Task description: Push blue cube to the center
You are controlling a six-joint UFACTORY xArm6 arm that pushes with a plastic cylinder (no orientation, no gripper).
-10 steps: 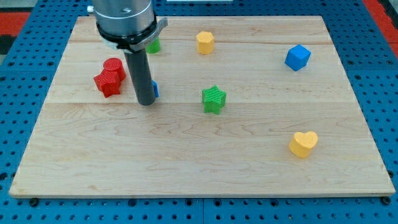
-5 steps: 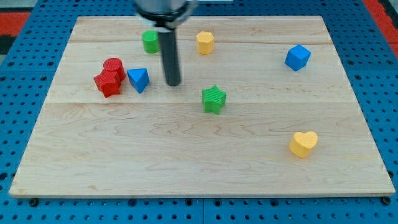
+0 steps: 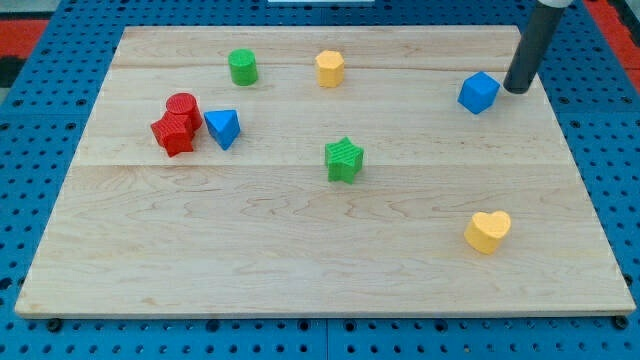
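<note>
The blue cube (image 3: 478,93) sits on the wooden board (image 3: 300,240) near the view's upper right. My tip (image 3: 517,90) is just to the right of the blue cube, a small gap apart from it. The dark rod rises from there to the view's top right corner. A green star (image 3: 344,159) lies near the board's middle.
A blue triangular block (image 3: 223,128) lies at the left, next to a red cylinder (image 3: 183,107) and a red block (image 3: 173,133). A green cylinder (image 3: 242,67) and a yellow hexagonal block (image 3: 330,68) lie near the top. A yellow heart (image 3: 487,231) lies at the lower right.
My tip has swept from beside the blue triangular block at the left, across the board, to the right side of the blue cube. No block has moved in the last half second.
</note>
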